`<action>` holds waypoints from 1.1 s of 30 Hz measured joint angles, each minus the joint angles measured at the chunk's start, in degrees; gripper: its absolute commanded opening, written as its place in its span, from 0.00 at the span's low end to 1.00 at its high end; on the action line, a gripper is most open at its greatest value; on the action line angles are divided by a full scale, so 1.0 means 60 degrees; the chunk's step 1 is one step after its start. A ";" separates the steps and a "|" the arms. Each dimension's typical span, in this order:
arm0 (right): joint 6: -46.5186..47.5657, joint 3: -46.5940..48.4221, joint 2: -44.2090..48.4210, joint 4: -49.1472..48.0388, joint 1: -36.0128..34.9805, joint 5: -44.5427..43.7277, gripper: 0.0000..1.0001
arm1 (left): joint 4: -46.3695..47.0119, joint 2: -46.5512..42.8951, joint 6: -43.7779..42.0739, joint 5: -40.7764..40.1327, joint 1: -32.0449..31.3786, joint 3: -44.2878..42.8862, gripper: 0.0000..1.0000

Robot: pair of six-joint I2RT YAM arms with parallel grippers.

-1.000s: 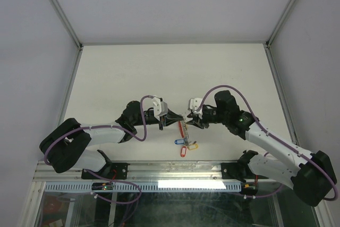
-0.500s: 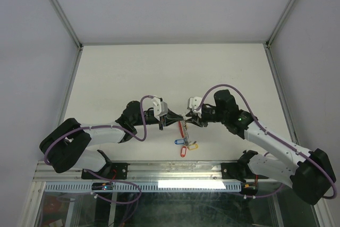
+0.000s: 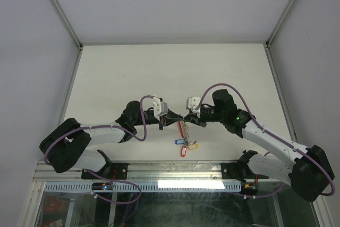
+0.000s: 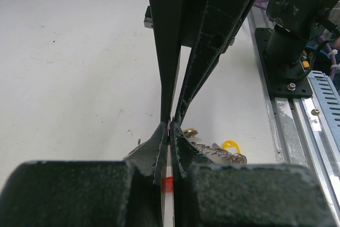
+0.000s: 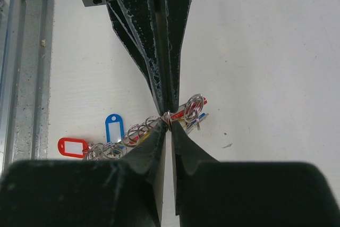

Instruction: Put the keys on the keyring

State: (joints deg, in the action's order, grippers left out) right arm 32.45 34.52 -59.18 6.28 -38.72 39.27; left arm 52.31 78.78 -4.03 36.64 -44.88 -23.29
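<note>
Right arm has shifted left since a second ago, and its fingers have narrowed; left arm unchanged. Right gripper (image 3: 187,117) now meets left gripper (image 3: 181,116) tip to tip above the bench (image 3: 159,67), close to the middle of its near edge. Left fingers are fully closed; cannot tell whether anything sits between them. Right fingers pinch a small wire ring of the keys (image 3: 183,150). Keyring (image 3: 183,129) runs from that meeting point toward the near edge. Blue, yellow and red tags lie at its near end.

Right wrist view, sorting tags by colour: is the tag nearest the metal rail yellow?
No, the red tag lies nearest the rail.
</note>
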 measured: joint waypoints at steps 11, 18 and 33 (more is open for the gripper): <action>0.0011 0.0645 -0.0095 0.1271 -0.0080 -0.0178 0.00 | 0.0004 0.0004 -0.0062 0.0171 0.0000 -0.0004 0.20; 0.0135 0.2138 -0.0401 0.3432 -0.0393 -0.1202 0.00 | 0.0015 0.0022 -0.0109 0.0186 0.0000 -0.0004 0.25; -0.0452 0.4397 -0.2164 0.6994 -0.1002 -0.3548 0.00 | 0.0794 0.0168 0.0295 -0.1129 -0.0011 0.0047 0.32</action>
State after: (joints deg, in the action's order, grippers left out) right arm 29.74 60.90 -72.16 48.25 -44.73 17.98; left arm 57.08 79.79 -2.26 29.87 -44.95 -23.00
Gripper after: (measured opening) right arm 0.012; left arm 0.312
